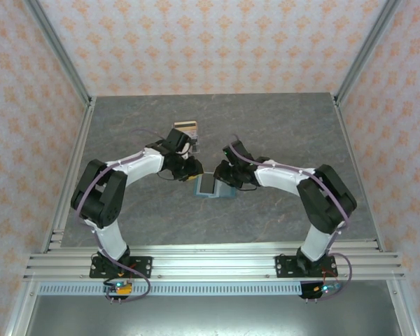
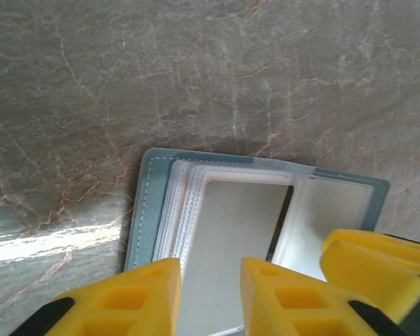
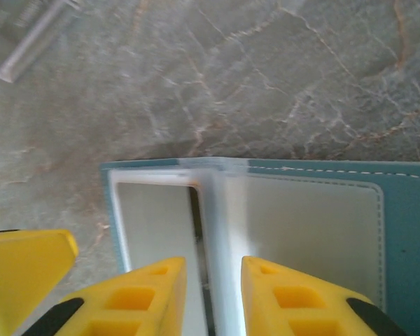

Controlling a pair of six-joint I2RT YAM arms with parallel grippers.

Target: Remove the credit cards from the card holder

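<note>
Card holder (image 1: 213,187) lies open on the bench (image 1: 287,126) under both tools, its long axis running arm to arm. Your left tool (image 2: 210,280) hovers narrowly parted over the clear sleeves (image 2: 189,203). Your right tool (image 3: 213,280) straddles the raised centre leaf (image 3: 220,203); whether it grips, you cannot tell. Each crowds the other. Credit cards (image 1: 185,127) sit beyond the left arm.

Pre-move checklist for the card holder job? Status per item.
1. Card holder lying open: ok.
2. Left gripper over a sleeve: ok.
3. Right gripper astride the centre fold: ok.
4. Either gripper pinching anything: cannot tell.
5. All sleeves emptied: cannot tell.
6. Loose cards apart from the holder: ok.
</note>
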